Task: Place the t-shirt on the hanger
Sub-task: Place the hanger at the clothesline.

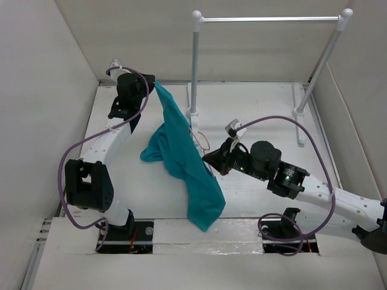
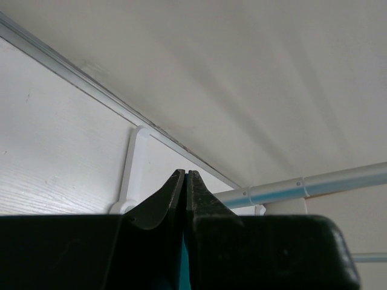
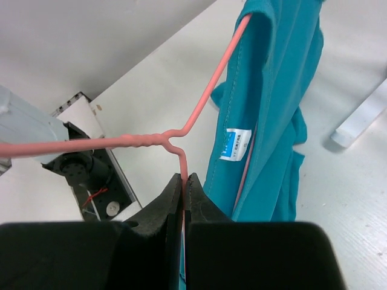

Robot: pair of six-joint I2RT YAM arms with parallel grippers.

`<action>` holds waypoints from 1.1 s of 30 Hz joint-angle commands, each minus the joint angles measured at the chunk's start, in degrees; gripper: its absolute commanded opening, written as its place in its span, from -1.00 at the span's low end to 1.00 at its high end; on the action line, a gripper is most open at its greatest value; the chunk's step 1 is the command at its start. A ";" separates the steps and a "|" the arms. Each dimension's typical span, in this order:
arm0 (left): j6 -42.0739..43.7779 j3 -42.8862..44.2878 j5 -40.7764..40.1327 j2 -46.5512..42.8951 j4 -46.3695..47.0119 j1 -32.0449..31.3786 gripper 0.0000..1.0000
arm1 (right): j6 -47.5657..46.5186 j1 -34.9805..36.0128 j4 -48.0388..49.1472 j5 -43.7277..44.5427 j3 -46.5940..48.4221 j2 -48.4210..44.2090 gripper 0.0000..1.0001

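Left gripper [image 2: 184, 176] is pinched tight on the t-shirt [image 1: 181, 158], top corner held high. Right gripper [image 3: 184, 180] clamps the hanger [image 3: 208, 99] by its neck, one arm running under the fabric. The hook is in sight.

A white-and-silver garment rail [image 1: 269, 19] on 2 posts [image 1: 195, 66] stands upright. The white tabletop [image 1: 254, 103] lies under it; white walls [image 1: 121, 36] rise behind it.

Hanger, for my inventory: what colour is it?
Salmon pink hanger, clearest in the right wrist view.
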 commanded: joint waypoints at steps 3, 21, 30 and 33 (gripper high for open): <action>1.94 4.98 1.24 -5.53 1.68 0.13 -1.00 | -5.77 0.65 -10.62 3.94 22.24 -0.61 -1.00; 5.64 -3.44 3.78 -17.22 2.20 -2.51 -0.05 | -5.95 -7.95 -25.32 7.28 46.89 4.07 -1.00; 8.36 -17.86 2.72 -34.08 5.99 -7.61 0.15 | -5.25 -30.00 -27.08 -1.22 40.30 4.14 -1.00; 6.79 -21.72 7.55 -38.31 5.46 -7.61 0.09 | -5.95 -38.15 -27.16 -3.35 40.64 7.47 -1.00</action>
